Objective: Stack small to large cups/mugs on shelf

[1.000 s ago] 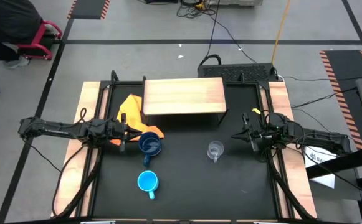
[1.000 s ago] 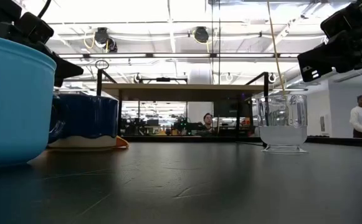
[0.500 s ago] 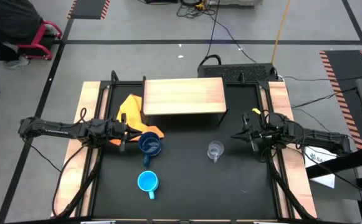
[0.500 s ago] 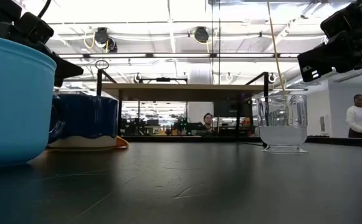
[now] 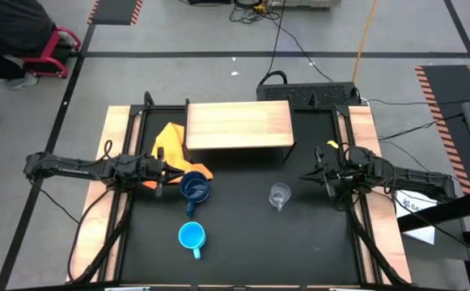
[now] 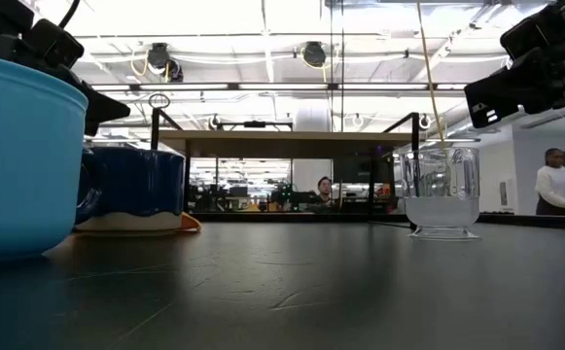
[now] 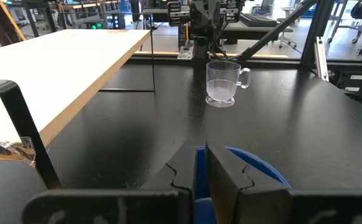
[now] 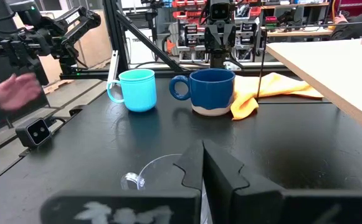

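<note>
I see nothing on the shelf yet; all three cups sit before it, left gripper shut and empty, right gripper pressed together

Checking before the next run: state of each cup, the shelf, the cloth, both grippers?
dark blue mug: upright on table, free.
light blue mug: upright, free.
glass cup: upright, empty, free.
shelf: bare.
cloth: crumpled beside shelf.
left gripper: shut, empty.
right gripper: shut, empty.
</note>
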Controlling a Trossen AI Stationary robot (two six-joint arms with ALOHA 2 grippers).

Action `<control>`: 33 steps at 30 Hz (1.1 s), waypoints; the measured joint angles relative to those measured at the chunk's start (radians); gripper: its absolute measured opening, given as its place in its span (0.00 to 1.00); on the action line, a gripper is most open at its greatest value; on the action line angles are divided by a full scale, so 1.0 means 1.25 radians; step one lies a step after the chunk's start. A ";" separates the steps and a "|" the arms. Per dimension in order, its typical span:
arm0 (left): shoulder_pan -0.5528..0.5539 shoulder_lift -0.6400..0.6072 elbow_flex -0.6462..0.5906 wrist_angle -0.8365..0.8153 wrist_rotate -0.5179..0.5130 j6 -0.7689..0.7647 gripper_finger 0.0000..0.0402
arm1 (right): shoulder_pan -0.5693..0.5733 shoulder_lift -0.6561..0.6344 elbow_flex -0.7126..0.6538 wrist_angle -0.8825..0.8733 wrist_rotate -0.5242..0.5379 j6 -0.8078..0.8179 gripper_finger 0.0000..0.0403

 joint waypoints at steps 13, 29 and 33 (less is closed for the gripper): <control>0.000 0.000 0.000 0.000 0.000 0.001 0.09 | 0.000 0.000 0.000 0.000 0.000 0.000 0.00; 0.000 0.000 0.000 0.007 -0.010 -0.022 0.09 | 0.000 0.000 0.000 0.006 0.000 0.000 0.00; 0.000 0.000 0.000 0.015 -0.010 -0.022 0.09 | 0.000 0.000 0.000 0.006 0.000 0.000 0.00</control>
